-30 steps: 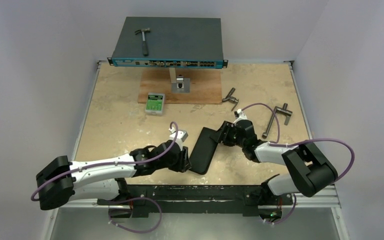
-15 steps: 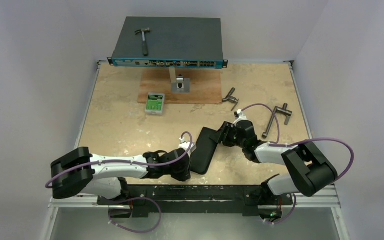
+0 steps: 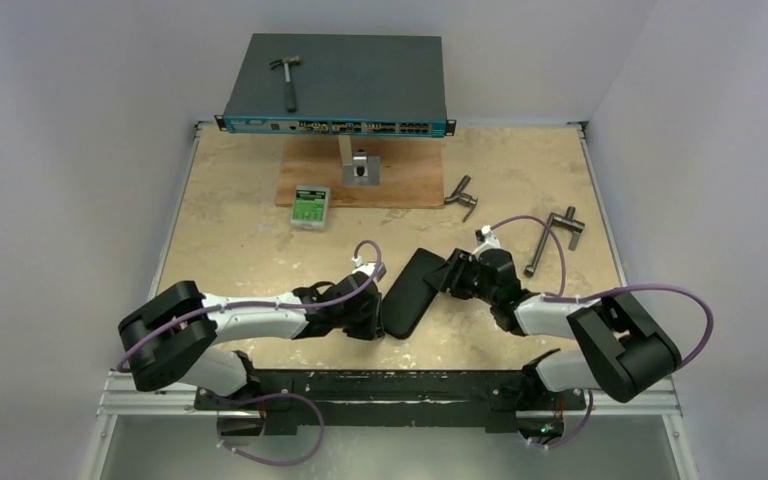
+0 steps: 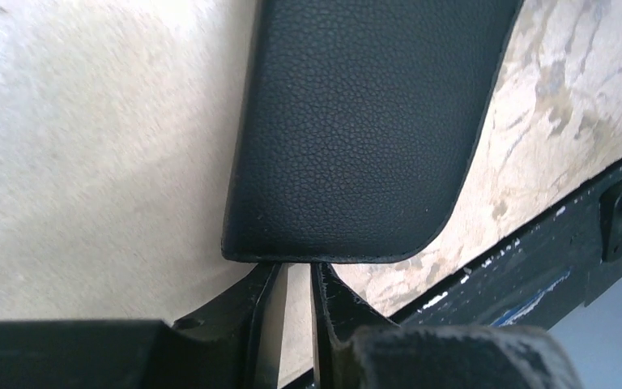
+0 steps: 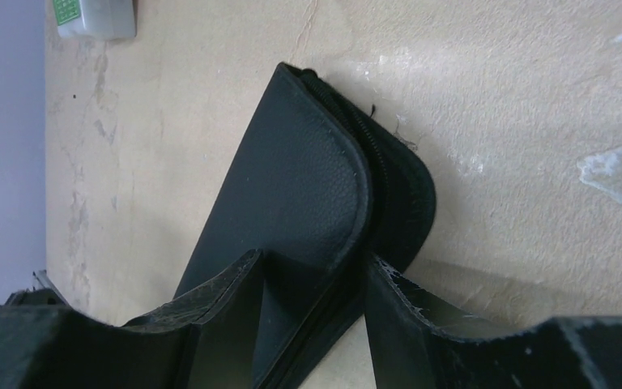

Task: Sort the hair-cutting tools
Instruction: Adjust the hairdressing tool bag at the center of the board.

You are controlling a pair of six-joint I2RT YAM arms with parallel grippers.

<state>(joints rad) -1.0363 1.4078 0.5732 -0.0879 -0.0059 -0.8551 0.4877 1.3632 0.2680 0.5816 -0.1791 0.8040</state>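
1 black case (image 3: 407, 290) lies near the tabletop's front edge. The right gripper (image 5: 312, 259) clamps its far end. The left gripper (image 4: 293, 271) has narrow jaws, hold unclear.

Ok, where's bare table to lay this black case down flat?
Widest bare patch: left side, bordered by the green-and-white box, the table's left edge and the left arm. A narrower strip lies between the wooden board and the black zip case. Crowded: the right, around both T-handle tools and the right arm.
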